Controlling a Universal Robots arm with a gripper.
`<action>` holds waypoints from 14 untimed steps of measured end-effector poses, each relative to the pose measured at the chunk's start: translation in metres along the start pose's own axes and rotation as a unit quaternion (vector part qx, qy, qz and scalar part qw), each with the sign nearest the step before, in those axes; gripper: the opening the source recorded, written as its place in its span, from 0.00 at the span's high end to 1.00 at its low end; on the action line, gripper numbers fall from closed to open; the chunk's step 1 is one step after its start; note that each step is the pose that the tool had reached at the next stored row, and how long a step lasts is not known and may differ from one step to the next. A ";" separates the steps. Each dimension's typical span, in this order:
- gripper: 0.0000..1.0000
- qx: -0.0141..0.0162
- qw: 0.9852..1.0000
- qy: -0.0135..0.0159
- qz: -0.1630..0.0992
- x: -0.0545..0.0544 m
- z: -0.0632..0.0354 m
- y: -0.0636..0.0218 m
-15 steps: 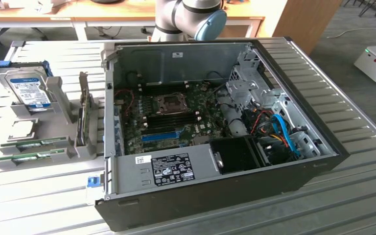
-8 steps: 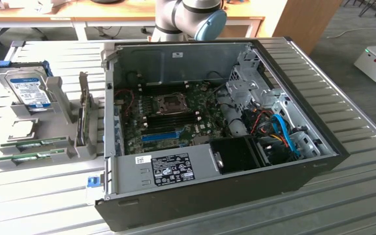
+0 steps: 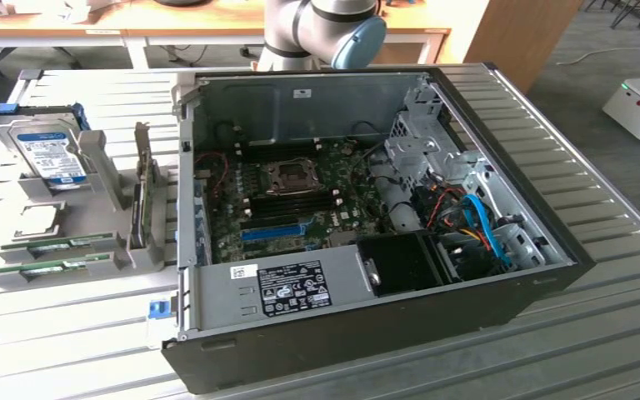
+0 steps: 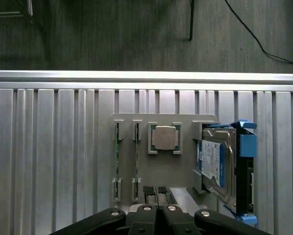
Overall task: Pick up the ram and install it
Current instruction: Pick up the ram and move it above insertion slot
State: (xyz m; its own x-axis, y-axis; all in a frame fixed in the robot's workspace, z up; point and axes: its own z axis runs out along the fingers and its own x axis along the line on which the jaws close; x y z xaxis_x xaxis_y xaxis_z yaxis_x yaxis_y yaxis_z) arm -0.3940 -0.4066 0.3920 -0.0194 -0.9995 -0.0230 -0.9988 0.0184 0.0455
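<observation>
Claw [image 4: 157, 192] pressed together, holding nothing, over grey tray [image 4: 127, 147] on ribbed worktop [image 4: 48, 161], ram [image 4: 137, 154] upright on edge in tray slot, near claw tips, untouched, second stick [image 4: 117, 156] alongside, hard drive [image 4: 217, 161] opposite.

I can read nothing. The white sticker [image 3: 294, 289] on the computer case [image 3: 332, 343] and the blue label [image 3: 56, 162] on the hard drive [image 3: 27, 135] beside the case carry print too small for me.
</observation>
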 end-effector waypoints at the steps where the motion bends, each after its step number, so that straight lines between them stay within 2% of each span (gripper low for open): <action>1: 0.89 0.000 1.000 0.000 0.000 0.000 0.0000 -0.0009; 5: 0.89 0.000 1.000 0.000 0.000 0.000 -0.0002 -0.0044; 14: 0.89 0.000 1.000 0.000 0.000 0.000 -0.0002 -0.0047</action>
State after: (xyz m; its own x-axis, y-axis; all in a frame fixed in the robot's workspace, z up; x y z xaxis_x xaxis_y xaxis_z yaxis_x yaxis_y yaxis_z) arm -0.3893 -0.4067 0.3920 -0.0194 -0.9995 -0.0229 -0.9988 0.0184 0.0456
